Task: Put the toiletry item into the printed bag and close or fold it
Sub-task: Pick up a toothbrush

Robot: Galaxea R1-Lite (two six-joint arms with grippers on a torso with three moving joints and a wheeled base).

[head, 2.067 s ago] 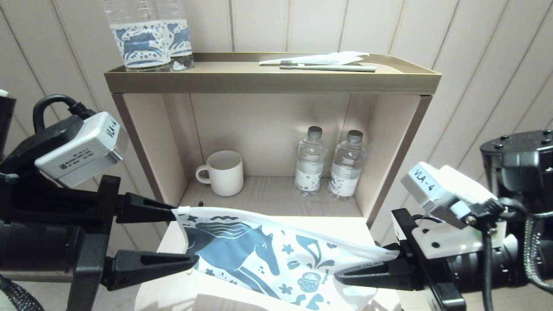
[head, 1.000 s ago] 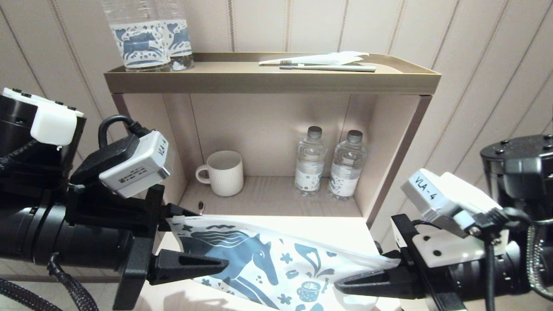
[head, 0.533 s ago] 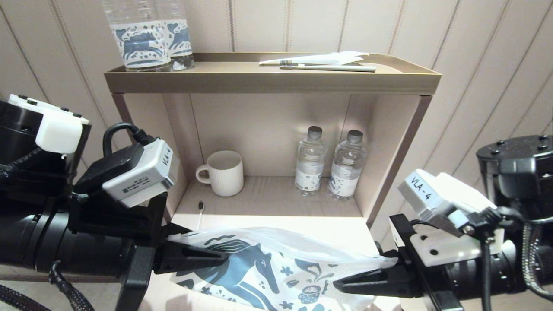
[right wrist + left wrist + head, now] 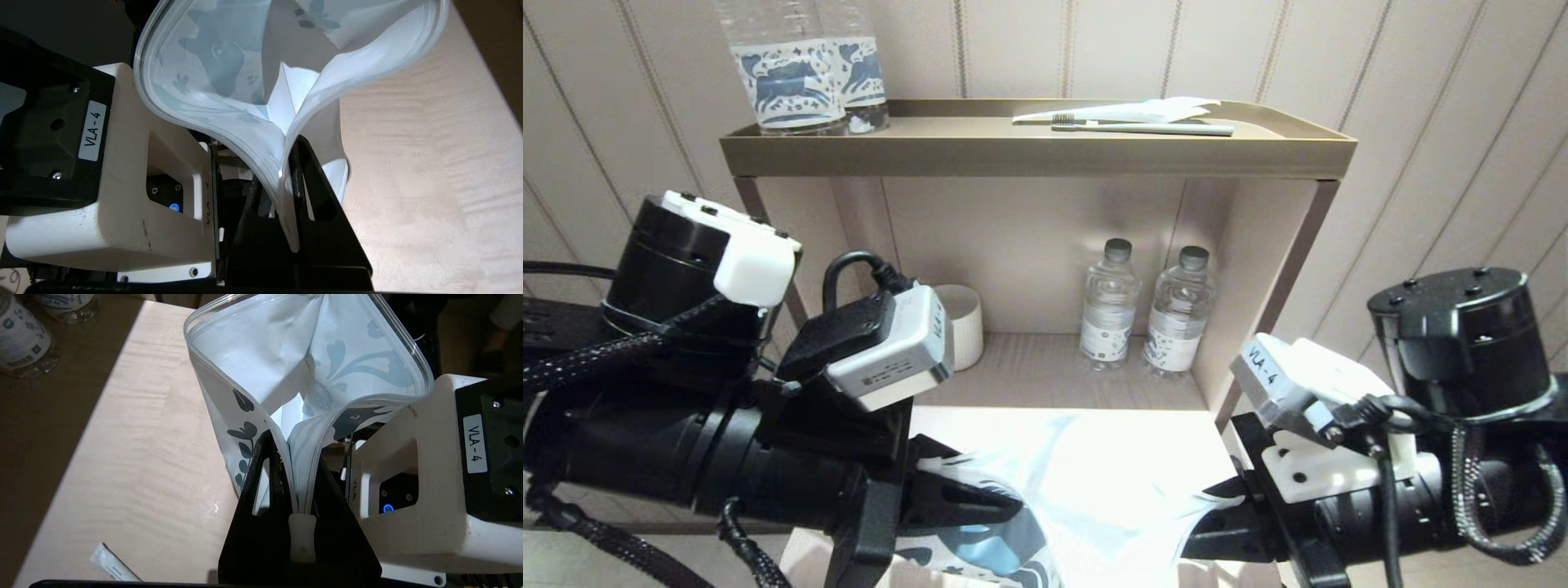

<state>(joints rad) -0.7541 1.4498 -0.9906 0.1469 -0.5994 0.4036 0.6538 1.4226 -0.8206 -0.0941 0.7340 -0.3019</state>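
Note:
The printed bag (image 4: 1094,482) hangs between both grippers just above the light table, its mouth bulged wide open (image 4: 261,355). My left gripper (image 4: 1005,510) is shut on the bag's end with the white slider (image 4: 302,535), fingers pinching both lips (image 4: 292,441). My right gripper (image 4: 1201,543) is shut on the opposite end (image 4: 288,163). The bag's inside (image 4: 229,61) looks empty. The white toothbrush with the black head is hidden behind my left arm in the head view. A slim white end (image 4: 110,567) lies on the table by the left gripper; I cannot tell what it is.
A shelf unit stands behind the table (image 4: 135,457). Its lower shelf holds a mug (image 4: 968,322), half hidden by my left wrist, and two small bottles (image 4: 1108,306). On the top tray (image 4: 1029,155) are horse-label bottles (image 4: 792,73) and a grey-green toothbrush with a wrapper (image 4: 1143,126).
My left gripper shut on the bag's slider end and moved right toward the right gripper. The bag buckled and its mouth opened. The left arm now covers the toothbrush and part of the mug.

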